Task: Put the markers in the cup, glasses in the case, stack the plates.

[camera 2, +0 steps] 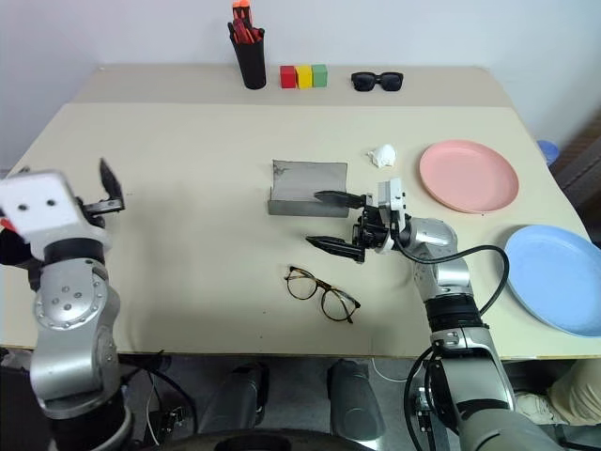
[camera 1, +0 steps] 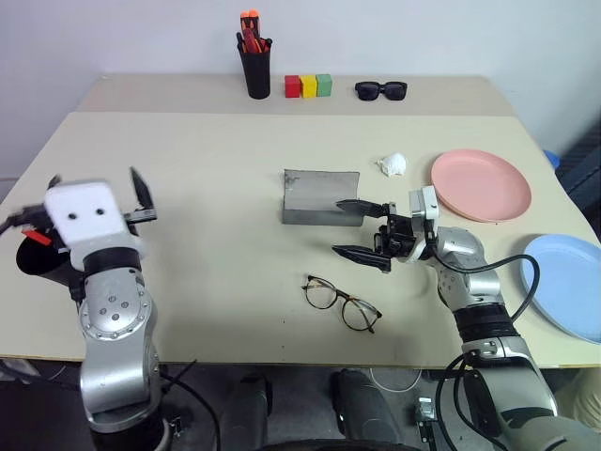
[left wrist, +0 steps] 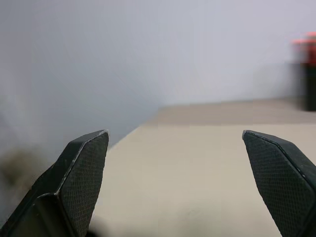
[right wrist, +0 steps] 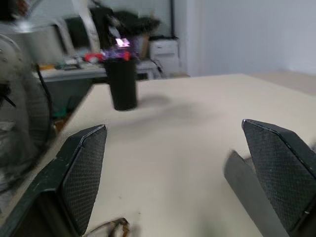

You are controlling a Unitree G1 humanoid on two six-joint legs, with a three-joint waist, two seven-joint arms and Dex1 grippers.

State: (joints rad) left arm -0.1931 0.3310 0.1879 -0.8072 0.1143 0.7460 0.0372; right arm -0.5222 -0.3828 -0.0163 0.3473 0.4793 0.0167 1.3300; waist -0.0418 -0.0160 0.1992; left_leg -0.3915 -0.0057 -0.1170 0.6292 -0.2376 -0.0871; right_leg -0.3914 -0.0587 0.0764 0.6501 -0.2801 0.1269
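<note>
The black cup [camera 1: 39, 261] stands at the table's left edge, partly hidden behind my left arm. A marker's red cap [camera 1: 34, 236] pokes out of it. My left gripper [left wrist: 174, 134] is open and empty, raised above and just right of the cup. The grey case [camera 1: 320, 196] lies open mid-table. The thin-rimmed glasses [camera 1: 341, 303] rest on the table nearer the front edge. My right gripper [camera 1: 336, 226] hangs open and empty between case and glasses, pointing left. The pink plate [camera 1: 481, 184] and the blue plate [camera 1: 568, 284] lie apart on the right.
At the back stand a black pen holder [camera 1: 255, 68] with red-orange pens, three coloured blocks [camera 1: 308, 86] and black sunglasses [camera 1: 380, 90]. A crumpled white scrap [camera 1: 392, 164] lies left of the pink plate. The blue plate overhangs the table's right edge.
</note>
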